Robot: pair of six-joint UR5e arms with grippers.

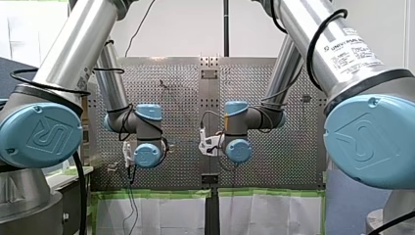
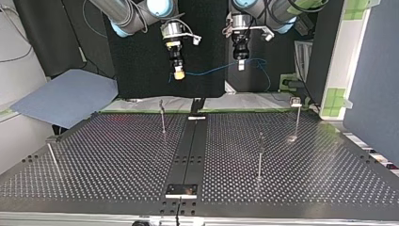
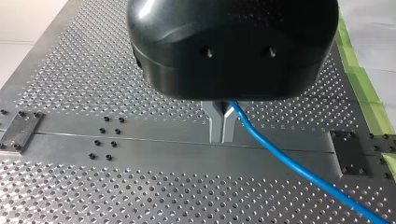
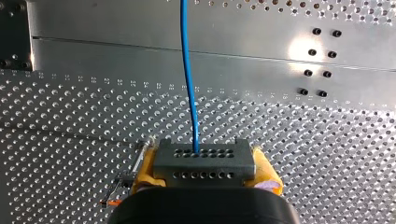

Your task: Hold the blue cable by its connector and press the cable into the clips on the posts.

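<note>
1. The fingers of my right gripper (image 4: pixel 204 161) are clenched on the connector (image 4: pixel 205 173), a dark grey block with rows of small holes, squeezed between the yellow pads (image 4: pixel 145 167)
2. The blue cable (image 4: pixel 189 79) is thin and smooth; it leaves one hole of the connector and runs straight away over the perforated tabletop (image 4: pixel 327 140)
3. The metal fingers (image 3: pixel 215 123) of my left gripper (image 3: pixel 222 136) are pressed almost together, pinching the cable, which comes out beside them and trails off across the tabletop
4. In the top view the cable hangs in the air between the two grippers, by the tabletop's far edge, with a loose loop dropping beyond my left gripper
5. It touches none of the posts (image 2: pixel 163 120), which stand well apart on the tabletop, nearer that camera
</note>
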